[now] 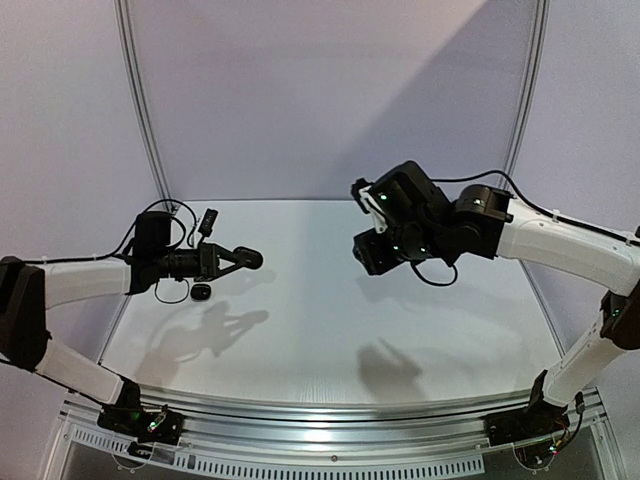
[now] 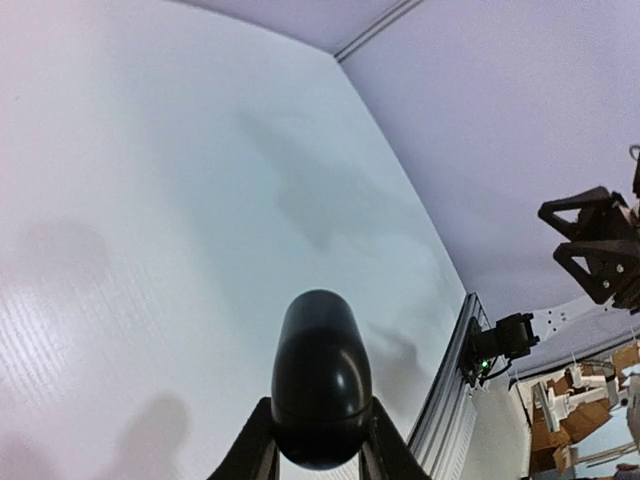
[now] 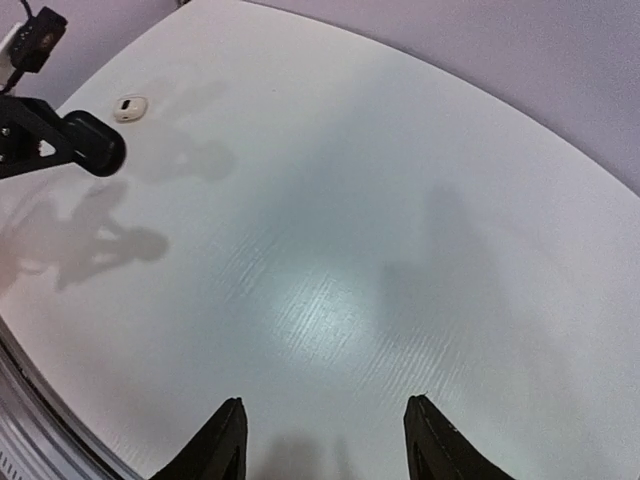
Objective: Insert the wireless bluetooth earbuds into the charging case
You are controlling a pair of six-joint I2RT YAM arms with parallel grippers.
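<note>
Above the left half of the table (image 1: 330, 330), my left gripper (image 1: 238, 259) is clenched on the charging case (image 2: 320, 370). It grips the case by its near end so that the rounded far end points out towards the other arm. I judge I hold it off the surface like this on the way to setting it down. From the wrist view the case looks closed, with no seam gap showing.

My right gripper (image 3: 323, 403) hangs high over the middle of the table, well apart from the case. Its fingers are spread and nothing sits between them, so it is free to fetch.

A small dark piece (image 1: 201, 291) lies on the table just under the left arm. It may be one of the earbuds, but it is too tiny here for me to be sure.
</note>
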